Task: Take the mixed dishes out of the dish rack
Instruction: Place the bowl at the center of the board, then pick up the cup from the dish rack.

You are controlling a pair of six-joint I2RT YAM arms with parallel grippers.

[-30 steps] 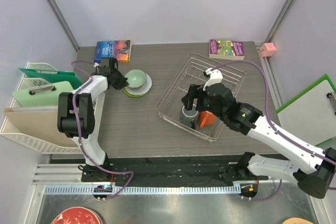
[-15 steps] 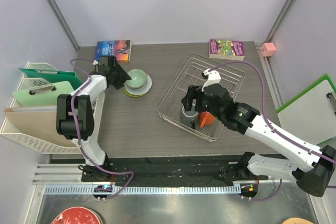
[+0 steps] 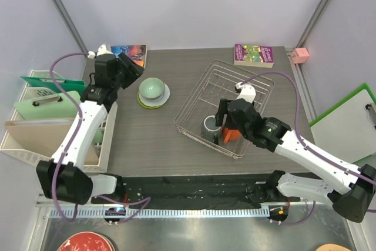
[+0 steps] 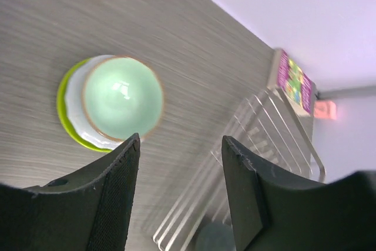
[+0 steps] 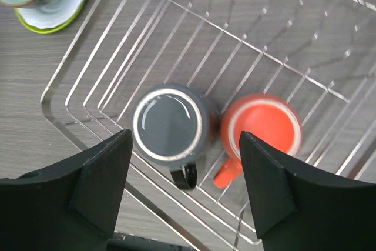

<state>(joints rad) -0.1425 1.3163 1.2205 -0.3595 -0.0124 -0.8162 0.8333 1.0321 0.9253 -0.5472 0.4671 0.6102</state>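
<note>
Both left fingers (image 4: 117, 204) and right fingers (image 5: 100, 186) gape empty; drop the right pair astride the grey metallic mug (image 5: 169, 129), clear of the orange handled mug (image 5: 263, 126) at its 3 o'clock.

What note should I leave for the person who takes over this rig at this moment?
Left tool: open and empty, above the table beside the stacked dishes.
Right tool: open and empty, hanging over the two mugs.
Done: the pale mint-green bowl sits on the light grey plate, which lies on the small lime-green plate. This stack is on the table, left of the silver wire dish rack.
Left: the grey metallic mug and the orange handled mug stand upside down, side by side, at the near end of the rack. Both must be lifted out.
</note>
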